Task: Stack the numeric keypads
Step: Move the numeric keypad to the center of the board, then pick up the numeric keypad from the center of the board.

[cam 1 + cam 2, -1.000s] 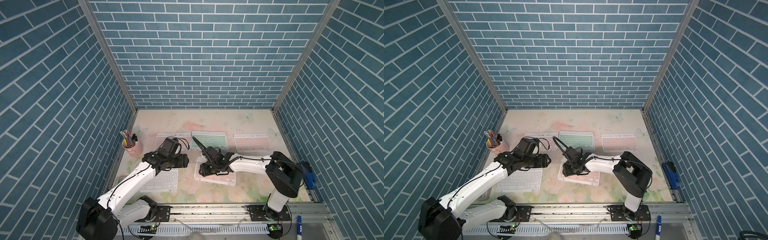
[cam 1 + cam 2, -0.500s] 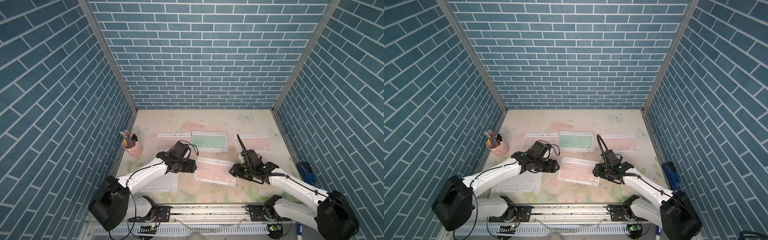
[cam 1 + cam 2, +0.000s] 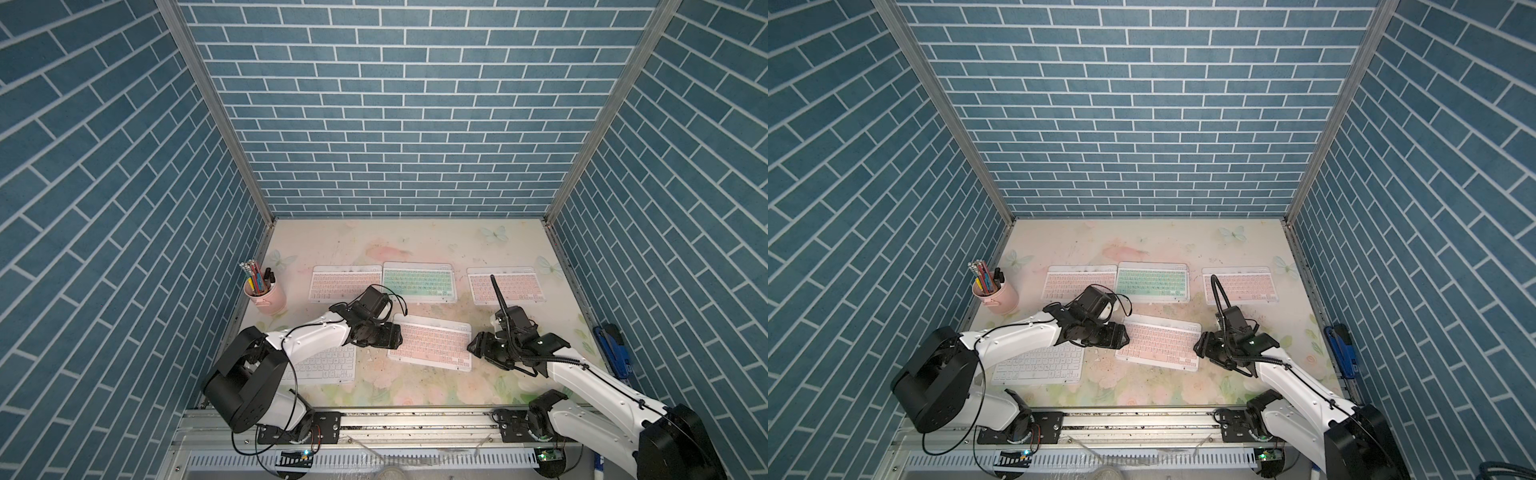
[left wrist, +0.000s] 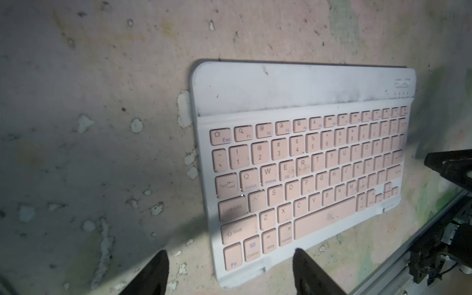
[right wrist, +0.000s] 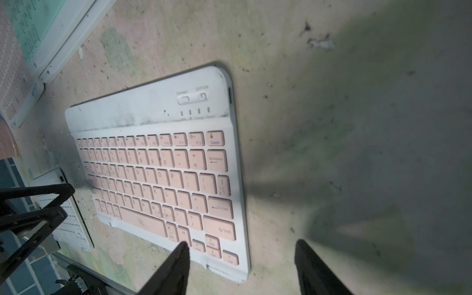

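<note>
Several numeric keypads lie flat on the floral table. A pink keypad (image 3: pixel 432 347) (image 3: pixel 1158 343) sits front centre, with a white keypad (image 3: pixel 328 365) to its left, partly under my left arm. At the back lie a pink keypad (image 3: pixel 345 282), a mint green keypad (image 3: pixel 417 282) and another pink keypad (image 3: pixel 505 284). My left gripper (image 3: pixel 395 336) (image 4: pixel 229 251) is open at the front pink keypad's left end, its fingers either side of the near corner. My right gripper (image 3: pixel 473 347) (image 5: pixel 242 242) is open at that keypad's right end, its fingers either side of the near corner.
A pink cup of pencils (image 3: pixel 266 297) stands at the left wall. A blue tool (image 3: pixel 615 349) lies along the right edge. Blue brick walls close three sides, and a metal rail (image 3: pixel 415 419) runs along the front.
My right gripper has pulled back off the front pink keypad to its right end and opened wider. My left gripper has slid right to the keypad's left end.
</note>
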